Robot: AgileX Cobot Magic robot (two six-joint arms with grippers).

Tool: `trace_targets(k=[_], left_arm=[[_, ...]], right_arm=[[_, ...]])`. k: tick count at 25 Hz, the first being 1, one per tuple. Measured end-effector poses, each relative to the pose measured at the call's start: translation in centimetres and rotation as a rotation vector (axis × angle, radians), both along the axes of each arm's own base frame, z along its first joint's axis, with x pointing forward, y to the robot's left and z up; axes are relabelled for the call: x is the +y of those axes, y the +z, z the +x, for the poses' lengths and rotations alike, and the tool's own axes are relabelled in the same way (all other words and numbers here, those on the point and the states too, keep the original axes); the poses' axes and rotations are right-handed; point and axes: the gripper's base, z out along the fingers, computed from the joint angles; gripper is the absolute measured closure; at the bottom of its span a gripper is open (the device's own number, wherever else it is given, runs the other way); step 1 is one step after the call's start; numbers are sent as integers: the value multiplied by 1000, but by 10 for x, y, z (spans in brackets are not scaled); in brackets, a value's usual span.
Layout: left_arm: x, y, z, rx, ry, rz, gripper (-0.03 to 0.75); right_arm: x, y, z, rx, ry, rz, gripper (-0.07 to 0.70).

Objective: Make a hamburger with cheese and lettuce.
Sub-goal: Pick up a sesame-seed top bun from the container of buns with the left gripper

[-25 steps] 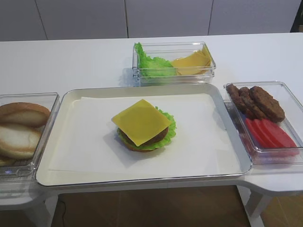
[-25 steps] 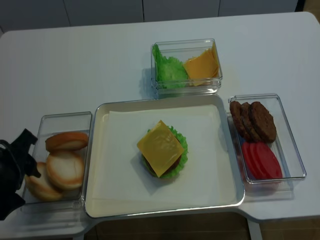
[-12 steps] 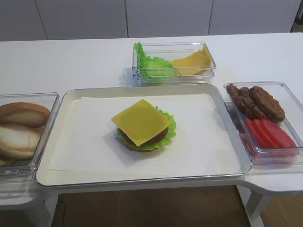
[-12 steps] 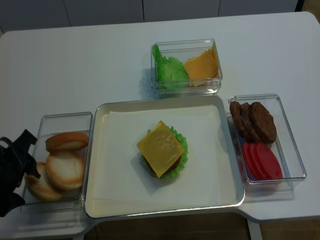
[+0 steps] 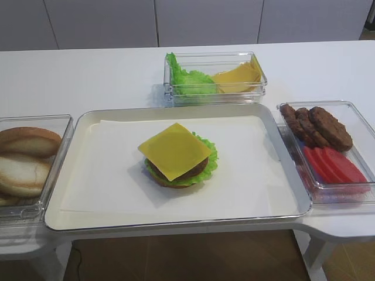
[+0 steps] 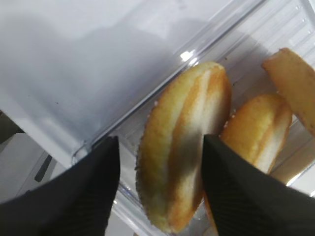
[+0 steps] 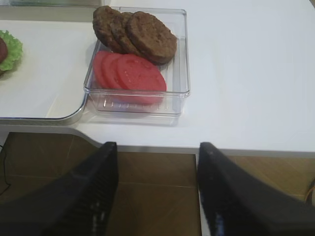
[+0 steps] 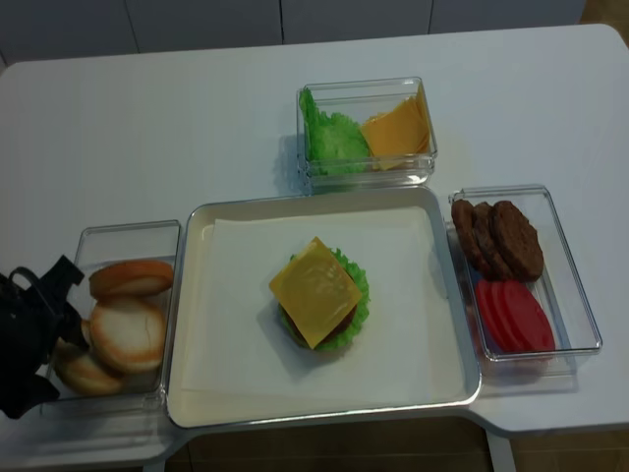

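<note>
White worktop (image 5: 88,76), grey cabinet fronts behind. Front high view: metal tray (image 5: 70,202) with paper liner at centre; hamburger (image 5: 179,161) sits mid-tray, no top bun. The cheese (image 5: 174,150) lies flat on top, corners overhanging, with the lettuce (image 5: 208,153) frilling out round the patty. Bun box (image 5: 53,126) just left of the tray. No hands visible here.

Right wrist view: right hand (image 7: 156,194) hangs off the near worktop edge, fingers spread wide, nothing between them. Patty and tomato box (image 7: 174,96) ahead; stack only clipped at the far left.

Left wrist view: left hand (image 6: 160,189) spread wide, straddling one pale bun half (image 6: 184,157) standing on edge in the box. Bun's long axis runs roughly along the gap between the fingers. No contact seen, so not gripped yet.

Top-down view: left hand (image 8: 39,329) at the box's outer left side, beside the buns. Hamburger (image 8: 319,300) lies to its right, across the box wall, mid-tray. Left arm is clearly nearer the buns; right arm is out of this view. Likely next: close on a bun, carry it rightward onto the cheese.
</note>
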Motion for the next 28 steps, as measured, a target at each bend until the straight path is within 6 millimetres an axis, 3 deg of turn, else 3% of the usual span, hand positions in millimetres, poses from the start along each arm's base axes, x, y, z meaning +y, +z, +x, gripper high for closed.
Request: trace_targets(k=[11,28], left_arm=[[0,-1,1,4,0,-2,494],[0,-1,1,5,-4,0,529]], right_arm=[[0,0,0,0,0,0,240],[0,0,0,0,0,0,240]])
